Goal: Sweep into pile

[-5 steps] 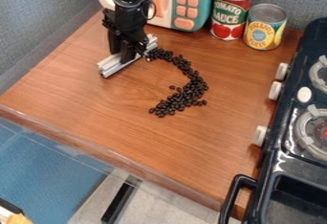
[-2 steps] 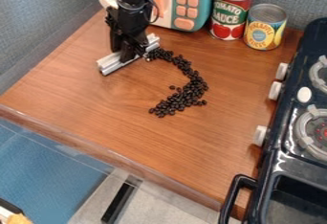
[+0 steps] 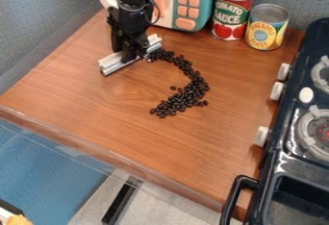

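Gripper (image 3: 124, 53) hangs steeply down, apparently clamped on the silver bar (image 3: 110, 65) beside the beans (image 3: 183, 99)

Toy kitchen: mini stove (image 3: 276, 164) w/ knobs (image 3: 277, 91), toy microwave (image 3: 206, 0), food cans (image 3: 233, 11), wood ctr (image 3: 212, 142).

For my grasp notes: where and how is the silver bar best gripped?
Probably at the middle of the silver bar, from above, pinching across its narrow width. It is long and slim and lies lengthwise on the wooden surface; a central grip should leave both ends balanced for sweeping.
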You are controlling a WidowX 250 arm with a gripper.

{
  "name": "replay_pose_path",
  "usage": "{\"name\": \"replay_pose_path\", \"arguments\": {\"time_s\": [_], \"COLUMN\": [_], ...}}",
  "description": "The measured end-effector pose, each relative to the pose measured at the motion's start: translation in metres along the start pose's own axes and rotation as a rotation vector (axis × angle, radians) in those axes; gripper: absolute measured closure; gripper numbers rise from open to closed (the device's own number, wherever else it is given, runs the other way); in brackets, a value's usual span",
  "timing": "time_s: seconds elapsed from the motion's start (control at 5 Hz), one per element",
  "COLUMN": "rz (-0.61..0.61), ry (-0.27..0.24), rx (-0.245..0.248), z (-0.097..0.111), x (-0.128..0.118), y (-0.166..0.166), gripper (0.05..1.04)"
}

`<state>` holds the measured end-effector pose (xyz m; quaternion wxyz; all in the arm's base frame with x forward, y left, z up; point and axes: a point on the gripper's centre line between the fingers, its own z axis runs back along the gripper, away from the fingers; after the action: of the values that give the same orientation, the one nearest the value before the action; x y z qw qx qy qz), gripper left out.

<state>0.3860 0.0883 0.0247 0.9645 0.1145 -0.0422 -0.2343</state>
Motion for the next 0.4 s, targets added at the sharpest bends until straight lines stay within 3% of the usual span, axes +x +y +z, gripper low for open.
{"name": "replay_pose_path", "arguments": {"time_s": [0.4], "rz": [-0.064], "ry": [-0.034], "rx": [-0.012], "z": [0.0052], "x": [-0.0001], "y": [-0.0195], "gripper": [0.745]}}
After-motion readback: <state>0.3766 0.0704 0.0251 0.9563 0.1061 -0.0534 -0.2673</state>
